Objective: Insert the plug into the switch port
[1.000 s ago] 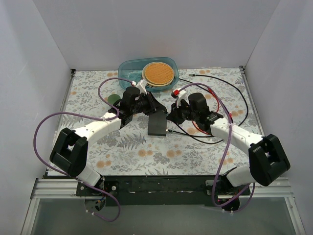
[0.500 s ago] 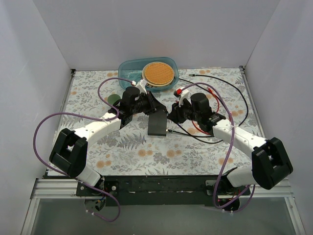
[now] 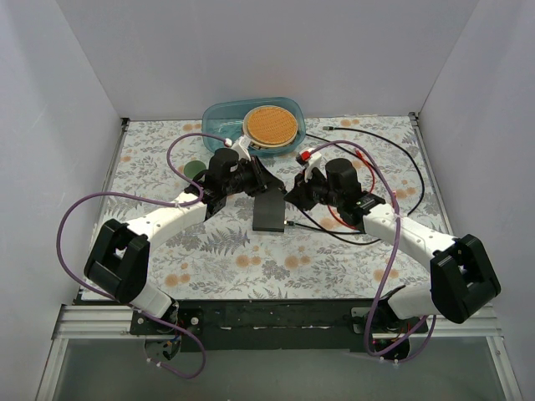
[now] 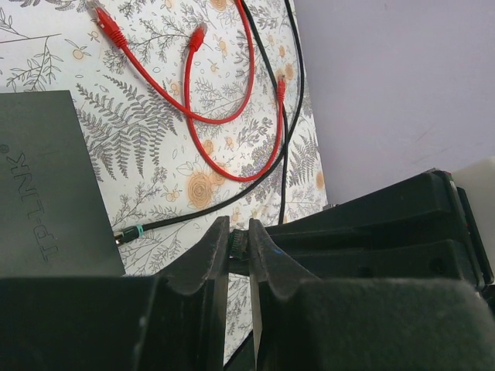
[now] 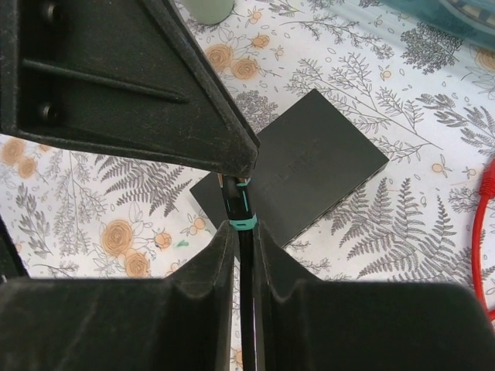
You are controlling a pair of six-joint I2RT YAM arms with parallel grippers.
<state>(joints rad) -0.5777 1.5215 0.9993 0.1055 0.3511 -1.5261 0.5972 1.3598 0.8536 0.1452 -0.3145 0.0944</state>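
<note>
The black TP-LINK switch (image 3: 270,213) lies flat on the floral cloth between the arms; it also shows in the left wrist view (image 4: 46,193) and the right wrist view (image 5: 302,174). My right gripper (image 3: 292,194) (image 5: 241,228) is shut on a black cable just behind its teal-banded plug (image 5: 236,197), held above the switch's back right corner. My left gripper (image 3: 266,185) (image 4: 240,232) is shut on the tip of that same plug (image 4: 239,241), so both grippers meet over the switch. A second teal-banded plug (image 4: 128,232) lies on the cloth beside the switch.
Red patch cables (image 4: 193,100) and black cables (image 3: 393,150) lie on the cloth right of the switch. A teal container (image 3: 219,117) holding a round orange disc stands at the back. A small green cup (image 3: 194,170) sits left of the left gripper.
My right gripper has shifted slightly up. The left arm and the switch have not moved.
</note>
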